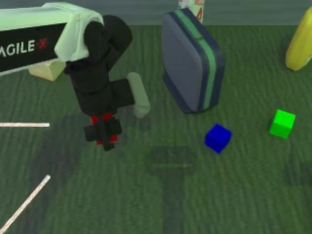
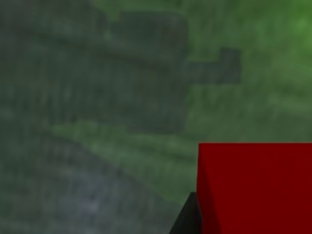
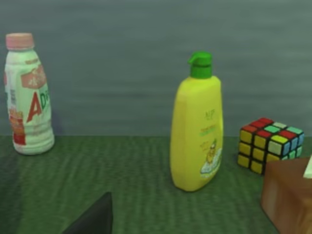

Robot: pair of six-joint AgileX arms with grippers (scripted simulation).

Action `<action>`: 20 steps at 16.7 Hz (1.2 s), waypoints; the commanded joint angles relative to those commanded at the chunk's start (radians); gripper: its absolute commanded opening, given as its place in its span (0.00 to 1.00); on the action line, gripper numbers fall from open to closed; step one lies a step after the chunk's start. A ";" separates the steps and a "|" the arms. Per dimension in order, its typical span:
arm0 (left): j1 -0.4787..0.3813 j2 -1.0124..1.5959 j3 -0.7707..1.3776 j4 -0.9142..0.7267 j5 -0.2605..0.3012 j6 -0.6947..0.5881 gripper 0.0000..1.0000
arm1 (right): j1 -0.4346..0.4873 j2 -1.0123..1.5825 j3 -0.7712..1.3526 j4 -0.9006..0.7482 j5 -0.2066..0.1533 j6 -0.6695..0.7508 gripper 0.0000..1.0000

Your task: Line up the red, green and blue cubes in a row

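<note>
Red cube [image 2: 256, 187] clamped in left claw [image 1: 103, 130] — blue cube [image 1: 217, 138] (green cube [image 1: 282, 123] beside it) well right.

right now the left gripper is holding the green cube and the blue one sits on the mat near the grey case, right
Not quite. The left gripper holds the red cube, not the green one: the left wrist view shows red at the fingers. The green cube lies free on the table at the right. The blue cube does sit near the grey case.
</note>
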 joint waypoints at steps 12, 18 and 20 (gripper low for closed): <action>-0.146 -0.077 -0.112 0.036 -0.001 0.091 0.00 | 0.000 0.000 0.000 0.000 0.000 0.000 1.00; -0.156 0.011 -0.223 0.236 0.000 0.093 0.00 | 0.000 0.000 0.000 0.000 0.000 0.000 1.00; -0.156 0.018 -0.231 0.249 0.000 0.093 0.00 | 0.000 0.000 0.000 0.000 0.000 0.000 1.00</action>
